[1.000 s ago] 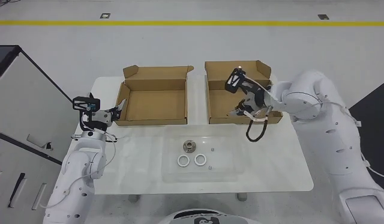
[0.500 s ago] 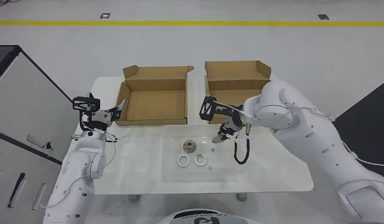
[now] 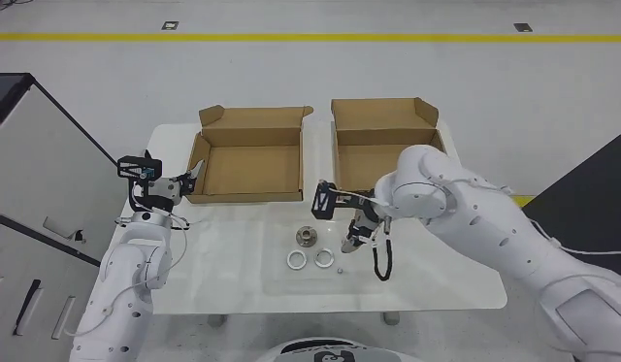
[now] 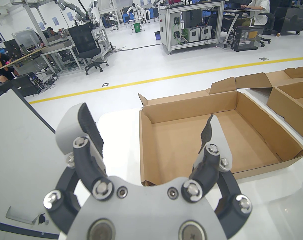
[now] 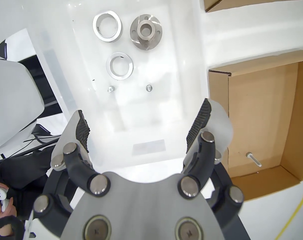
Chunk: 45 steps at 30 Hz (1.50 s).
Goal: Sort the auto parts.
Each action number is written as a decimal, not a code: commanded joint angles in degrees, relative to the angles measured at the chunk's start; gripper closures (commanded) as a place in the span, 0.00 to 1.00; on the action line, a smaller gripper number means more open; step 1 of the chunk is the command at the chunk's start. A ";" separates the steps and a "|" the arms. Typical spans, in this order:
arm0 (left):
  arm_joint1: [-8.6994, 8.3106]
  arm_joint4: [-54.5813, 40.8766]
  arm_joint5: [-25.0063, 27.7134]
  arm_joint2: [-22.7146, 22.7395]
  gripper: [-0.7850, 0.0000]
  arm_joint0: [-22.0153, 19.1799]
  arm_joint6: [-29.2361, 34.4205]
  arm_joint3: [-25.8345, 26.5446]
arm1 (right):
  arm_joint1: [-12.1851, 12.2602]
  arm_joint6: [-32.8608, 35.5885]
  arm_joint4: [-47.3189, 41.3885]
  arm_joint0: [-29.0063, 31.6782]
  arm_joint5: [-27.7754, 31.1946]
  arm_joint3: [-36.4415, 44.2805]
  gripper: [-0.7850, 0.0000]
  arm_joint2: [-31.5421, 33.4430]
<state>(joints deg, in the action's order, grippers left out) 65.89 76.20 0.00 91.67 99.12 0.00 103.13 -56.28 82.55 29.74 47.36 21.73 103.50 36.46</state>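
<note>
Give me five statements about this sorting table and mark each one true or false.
1. The two rings lie in the clear tray. True.
2. The right gripper grips the flanged hub. False: it is open and empty, and the hub lies in the tray beside a ring.
3. The left box has no parts in it. True.
4. The right box is empty. False: a bolt lies on its floor.
5. The left gripper is shut. False: it is open and holds nothing.
</note>
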 commanded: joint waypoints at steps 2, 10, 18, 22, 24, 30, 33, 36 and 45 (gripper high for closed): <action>0.00 0.00 0.00 0.00 0.00 0.00 0.00 0.00 | -0.10 -0.20 -0.04 -0.54 0.19 -0.81 0.00 -1.47; 0.00 0.00 0.00 0.00 0.00 0.00 0.00 0.00 | -0.82 -0.40 -0.20 -1.70 0.40 -2.96 0.00 -4.39; 0.00 0.00 0.00 0.00 0.00 0.00 0.00 0.00 | -1.34 -0.54 -0.25 -2.46 0.04 -3.85 0.00 -5.65; 0.00 0.00 0.00 0.00 0.00 0.00 0.00 0.00 | -1.34 -0.54 -0.25 -2.46 0.04 -3.85 0.00 -5.65; 0.00 0.00 0.00 0.00 0.00 0.00 0.00 0.00 | -1.34 -0.54 -0.25 -2.46 0.04 -3.85 0.00 -5.65; 0.00 0.00 0.00 0.00 0.00 0.00 0.00 0.00 | -1.35 -0.91 -0.12 -2.32 -0.12 -3.90 0.00 -5.65; 0.00 0.00 0.00 0.00 0.00 0.00 0.00 0.00 | -1.56 -1.63 0.24 -1.72 -0.03 -4.20 0.00 -6.46; 0.00 0.00 0.00 0.00 0.00 0.00 0.00 0.00 | -2.17 -1.38 0.37 -2.44 -0.35 -4.65 0.00 -7.48; 0.00 0.00 0.00 0.00 0.00 0.00 0.00 0.00 | -5.20 0.45 1.67 -5.19 -3.48 -7.94 0.00 -12.29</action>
<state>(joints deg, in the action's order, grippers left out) 65.89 76.20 0.00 91.67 99.12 0.00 103.13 -61.17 83.00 31.51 42.41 18.39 96.02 24.56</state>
